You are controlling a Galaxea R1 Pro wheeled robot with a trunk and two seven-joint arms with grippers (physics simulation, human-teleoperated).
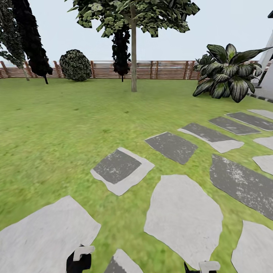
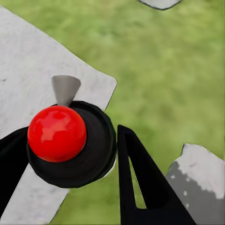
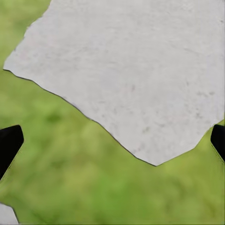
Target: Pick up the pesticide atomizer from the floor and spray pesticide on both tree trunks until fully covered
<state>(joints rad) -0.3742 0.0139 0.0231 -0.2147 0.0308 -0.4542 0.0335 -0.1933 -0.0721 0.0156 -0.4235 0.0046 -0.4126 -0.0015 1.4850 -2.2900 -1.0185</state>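
Left claw (image 2: 70, 154) clamped on the pesticide atomizer (image 2: 70, 145): black fingers (image 2: 140, 183) on either side of the dark round body, red top (image 2: 57, 133) facing the wrist camera, pale grey nozzle (image 2: 65, 89) poking out past it. Held above the edge of a pale stepping stone (image 2: 42, 75) and lawn (image 2: 164, 70). In head view, left claw (image 1: 79, 259) low at bottom edge, bottle itself hard to make out there, probably hidden by the hand. Right claw (image 3: 112, 140) spread wide, nothing between the fingertips (image 3: 9, 143), hanging over grass and a pale stone slab (image 3: 140, 70); barely visible at the head view's bottom edge (image 1: 203, 267). Ahead: tree (image 1: 133, 15) with straight grey trunk (image 1: 134, 64) standing on the lawn well apart from the robot, slat fence (image 1: 163, 70) behind it. Round bush (image 1: 76, 65) at the fence, broad-leaved plant (image 1: 227, 72) to the right, dark and pale stepping stones (image 1: 172, 146) between.
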